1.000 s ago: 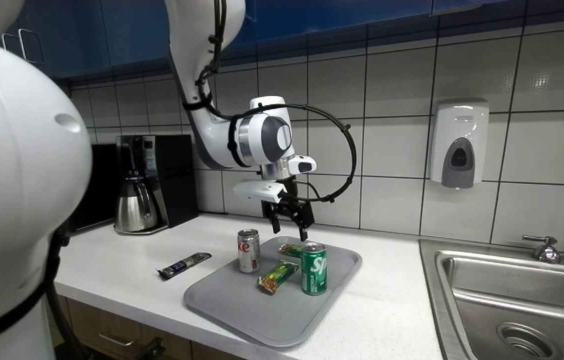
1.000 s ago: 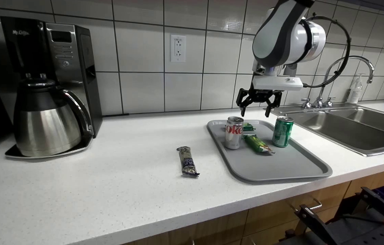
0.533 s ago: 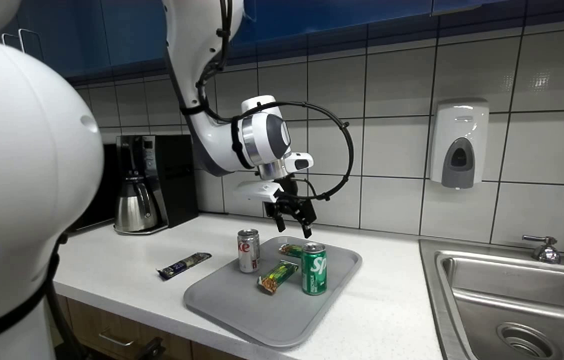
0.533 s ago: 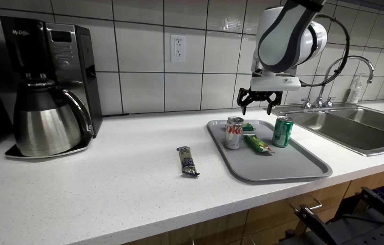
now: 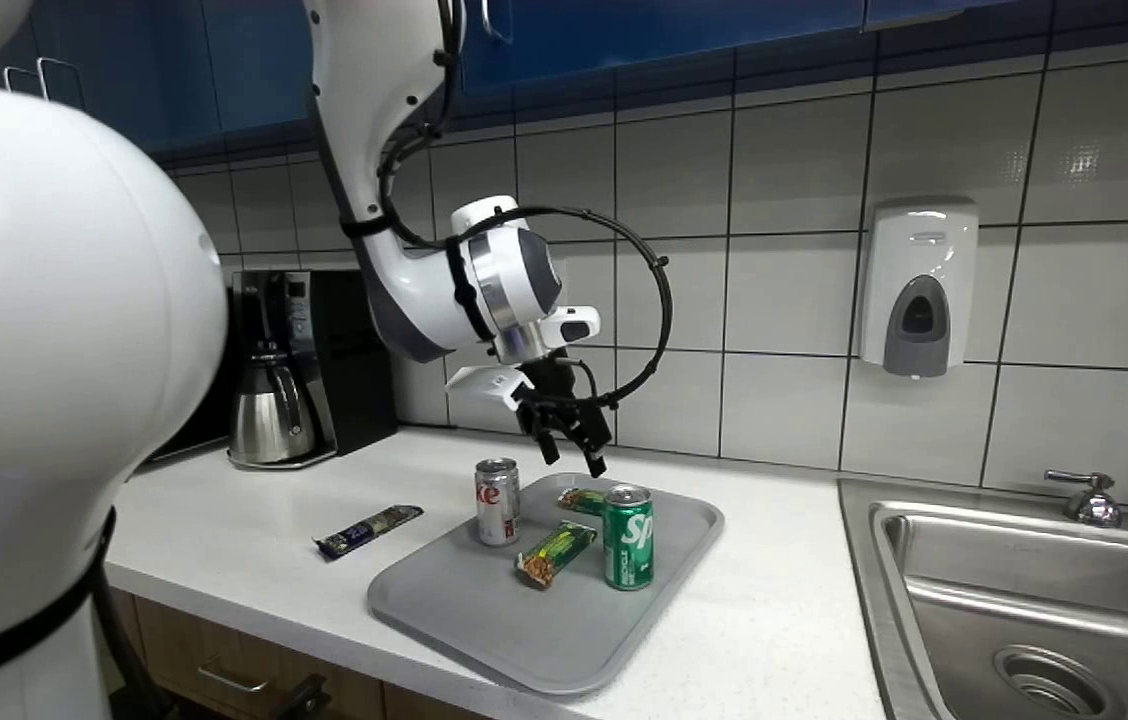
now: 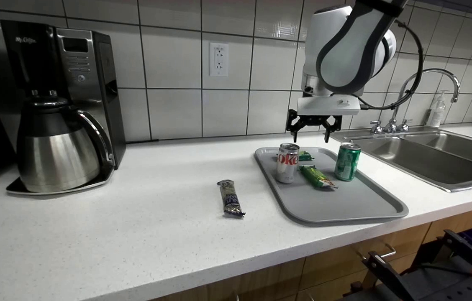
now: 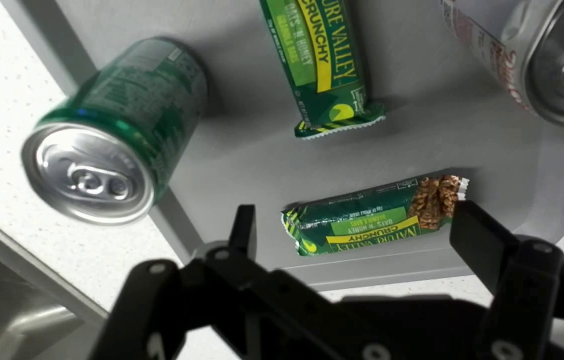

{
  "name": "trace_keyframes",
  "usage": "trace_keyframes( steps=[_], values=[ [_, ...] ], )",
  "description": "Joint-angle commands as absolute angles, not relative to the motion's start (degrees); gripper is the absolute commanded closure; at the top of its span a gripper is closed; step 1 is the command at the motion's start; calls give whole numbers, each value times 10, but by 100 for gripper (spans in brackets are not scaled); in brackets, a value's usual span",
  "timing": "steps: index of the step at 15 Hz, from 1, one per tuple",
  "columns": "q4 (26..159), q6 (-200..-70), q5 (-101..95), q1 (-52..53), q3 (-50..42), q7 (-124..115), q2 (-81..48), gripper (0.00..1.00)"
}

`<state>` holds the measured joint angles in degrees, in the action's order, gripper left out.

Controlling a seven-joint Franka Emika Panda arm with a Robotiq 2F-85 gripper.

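You face a bright, evenly lit counter (image 6: 148, 217) under dim upper cabinets (image 5: 674, 40). Glossy wall tiles (image 5: 789, 290) throw back small glare patches. In your wrist view, soft shadows fall across the grey tray (image 7: 242, 160) and the dark end effector (image 7: 357, 220) looks slightly blurred.

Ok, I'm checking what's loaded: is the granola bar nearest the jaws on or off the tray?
On: the wrist view shows the granola bar lying inside the rim of the gray tray.

Cans (image 6: 287, 167), 2: one silver, one green. Wrapped bars (image 7: 372, 217), 3: two green, one dark. Tray (image 6: 345, 208), 1. Coffee maker (image 6: 79, 67), 1. Sink basins (image 6: 422, 160), 2. Faucet (image 6: 456, 85), 1. Wall dispenser (image 5: 921, 270), 1. Outlet (image 6: 218, 59), 1.
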<state>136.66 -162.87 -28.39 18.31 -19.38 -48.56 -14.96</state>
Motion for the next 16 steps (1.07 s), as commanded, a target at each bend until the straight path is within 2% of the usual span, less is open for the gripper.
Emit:
trace_keyframes(
  steps=[1,16],
  values=[
    [1391,-1624,-316,212,-217,-551,-128,0],
    [1420,-1626,-312,252,-247,-650,-144,0]
  ],
)
